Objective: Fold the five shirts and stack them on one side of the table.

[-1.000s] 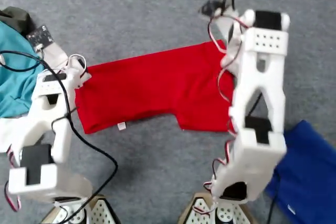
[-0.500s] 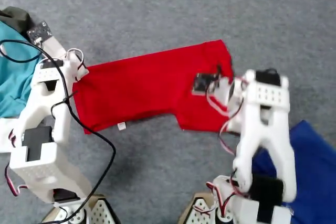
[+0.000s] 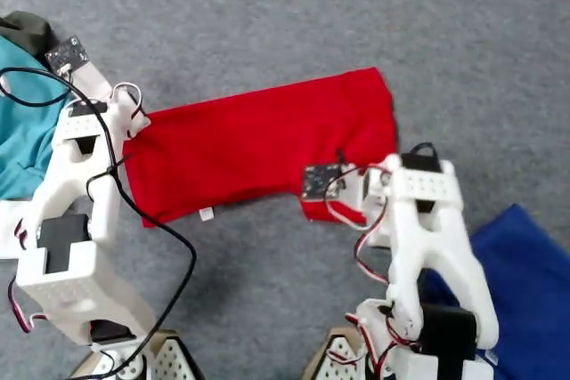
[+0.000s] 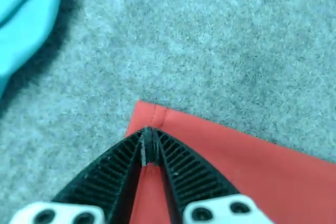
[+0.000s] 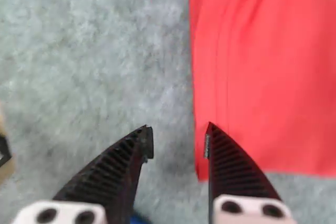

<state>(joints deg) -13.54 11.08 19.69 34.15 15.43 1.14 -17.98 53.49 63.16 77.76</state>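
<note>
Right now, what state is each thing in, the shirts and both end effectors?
Red shirt: folded in half lengthwise, lying flat, one corner pinched.
Teal shirt: bunched up, unfolded.
Blue shirt: lying loose, apart from the other shirts, not stacked.
Left end effector: shut on the red shirt's corner.
Right end effector: open, straddling the red shirt's edge.

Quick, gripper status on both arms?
Left gripper: shut on the red shirt corner.
Right gripper: open at the red shirt's edge, holding nothing.
</note>
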